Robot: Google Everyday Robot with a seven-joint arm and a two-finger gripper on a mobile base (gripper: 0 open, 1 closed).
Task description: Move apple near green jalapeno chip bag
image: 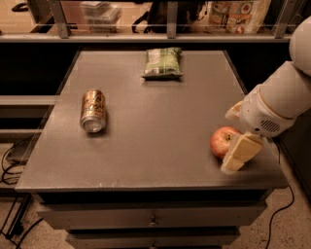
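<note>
The red apple with yellowish patches sits on the grey table near its front right corner. The green jalapeno chip bag lies flat at the back middle of the table, far from the apple. My gripper comes in from the right on a white arm and is down at the apple. One cream finger stands just in front and to the right of the apple and covers its right side. The other finger shows behind it. The fingers stand apart with the apple between them.
A gold-brown drink can lies on its side at the left middle of the table. A railing and shelves with packaged goods run behind the table. Drawers sit under the front edge. Cables lie on the floor at the left and right.
</note>
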